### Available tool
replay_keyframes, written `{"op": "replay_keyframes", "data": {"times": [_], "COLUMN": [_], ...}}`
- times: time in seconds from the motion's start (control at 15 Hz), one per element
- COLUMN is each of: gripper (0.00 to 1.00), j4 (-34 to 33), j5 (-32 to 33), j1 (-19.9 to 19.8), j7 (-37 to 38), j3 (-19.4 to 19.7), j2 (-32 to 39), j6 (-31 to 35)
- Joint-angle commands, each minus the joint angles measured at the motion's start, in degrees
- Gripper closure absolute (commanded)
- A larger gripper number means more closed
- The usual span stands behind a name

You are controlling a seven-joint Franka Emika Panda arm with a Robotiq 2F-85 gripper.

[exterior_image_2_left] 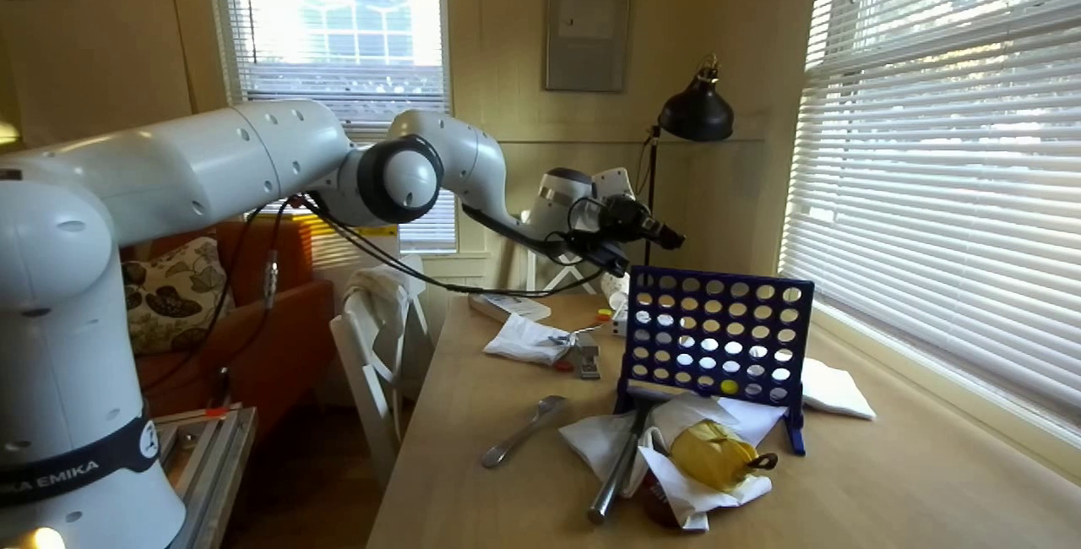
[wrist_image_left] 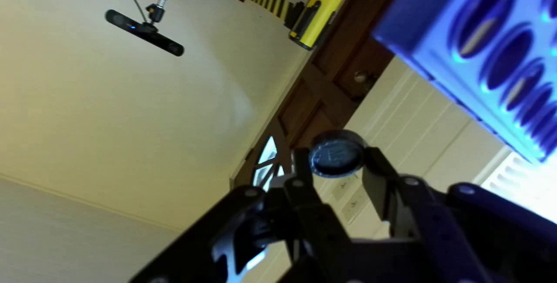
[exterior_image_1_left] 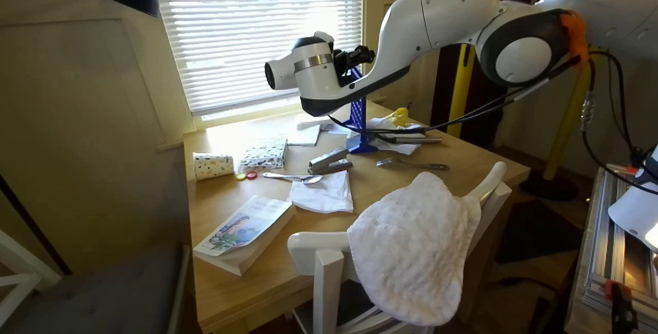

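Observation:
My gripper (wrist_image_left: 336, 161) is shut on a small dark round disc (wrist_image_left: 337, 156), held by its edges between the fingertips. The gripper (exterior_image_2_left: 649, 250) is raised above the table, near the top corner of an upright blue rack (exterior_image_2_left: 726, 297) with rows of round holes. The rack also shows edge-on in an exterior view (exterior_image_1_left: 359, 115) and at the right of the wrist view (wrist_image_left: 452, 74). The disc appears apart from the rack. One yellow disc (exterior_image_2_left: 729, 387) sits in the rack's bottom row. The held disc is too small to make out in both exterior views.
On the table (exterior_image_1_left: 216, 293) lie a book (exterior_image_1_left: 252, 223), a white cloth (exterior_image_1_left: 329, 198), a spoon (exterior_image_1_left: 288, 175), a stapler (exterior_image_1_left: 329, 160), a cup (exterior_image_1_left: 213, 165), a red disc (exterior_image_1_left: 251, 175) and a fork (exterior_image_1_left: 413, 164). A yellow bag (exterior_image_2_left: 714, 454) lies before the rack. A chair (exterior_image_1_left: 329, 288) stands at the edge.

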State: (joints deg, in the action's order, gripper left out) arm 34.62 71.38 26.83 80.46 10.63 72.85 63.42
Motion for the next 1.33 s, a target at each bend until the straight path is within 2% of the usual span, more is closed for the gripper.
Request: {"op": "replay_keyframes", "data": {"times": [0.0, 0.07, 0.53, 0.6, 0.67, 0.8, 0.87, 0.93, 1.27], "gripper": [0.90, 0.90, 0.90, 0.90, 0.65, 0.65, 0.90, 0.90, 0.90], "j4": [-4.6, -5.2, -10.7, -8.2, -5.9, -5.9, -5.9, -6.6, -8.7], "j5": [0.2, -0.1, -0.5, 0.0, 0.0, 0.0, 0.0, -0.3, -0.8], "j1": [-1.0, -0.9, 0.3, 0.4, 0.3, 0.3, 0.3, 0.6, 0.9], "j7": [-2.5, -3.1, -3.2, -3.0, -1.7, -1.8, -1.8, -1.2, 2.4], "j3": [-0.7, -0.6, 1.5, 0.9, 0.3, 0.3, 0.3, 0.8, 0.7], "j2": [2.3, 2.6, 6.7, 5.2, 3.7, 3.9, 3.9, 4.6, 6.4], "j6": [6.7, 6.8, -7.1, -6.5, -5.2, -5.4, -5.4, -8.5, -14.9]}}
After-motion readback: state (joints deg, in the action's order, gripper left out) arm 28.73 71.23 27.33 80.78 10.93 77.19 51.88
